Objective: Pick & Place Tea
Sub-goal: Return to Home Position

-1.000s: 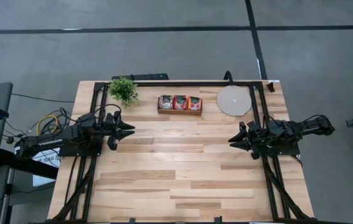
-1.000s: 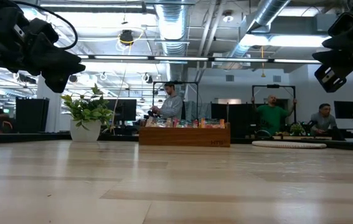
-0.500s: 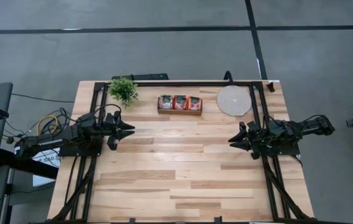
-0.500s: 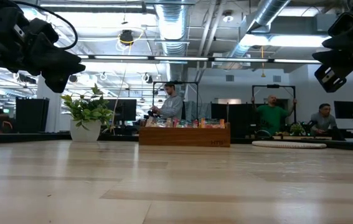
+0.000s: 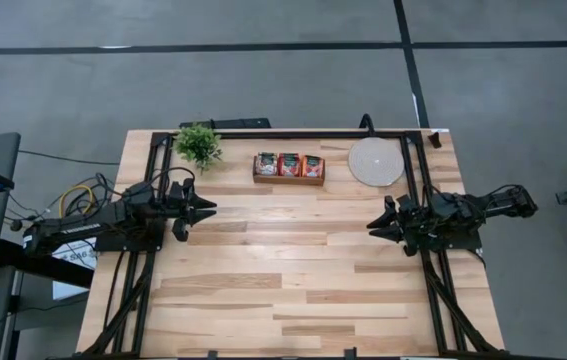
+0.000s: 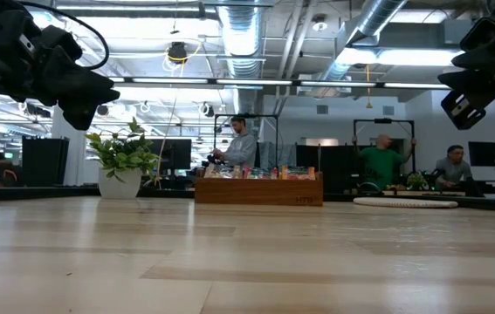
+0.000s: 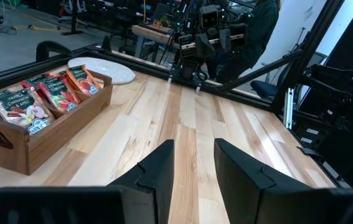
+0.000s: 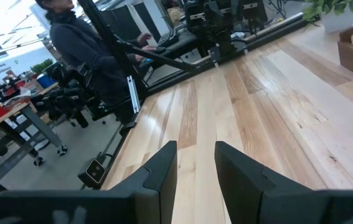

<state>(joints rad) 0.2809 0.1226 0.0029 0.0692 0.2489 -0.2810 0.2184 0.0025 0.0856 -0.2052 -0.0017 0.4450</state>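
Tea [image 5: 288, 164] in tray [image 5: 288, 182] at table's [image 5: 283, 260] far edge; plant [image 5: 198, 145] left, disc [image 5: 375, 162] right.

Seen from overhead, the tea sachets [image 5: 289, 165] are small but in three clear groups, while the wooden tray [image 7: 39, 140] runs off the left wrist view's edge, its wall hides all but the packet tops in the low view, and the potted plant [image 8: 333, 7] is cropped, apparently mid-foliage, in the right wrist view.

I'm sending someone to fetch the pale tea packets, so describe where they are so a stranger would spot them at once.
On the wooden table, look along the back edge, where a long wooden tray sits between a potted plant and a round pale disc. Of its three compartments, the pale sachets fill the one nearest the plant; the other two hold red sachets and orange ones.
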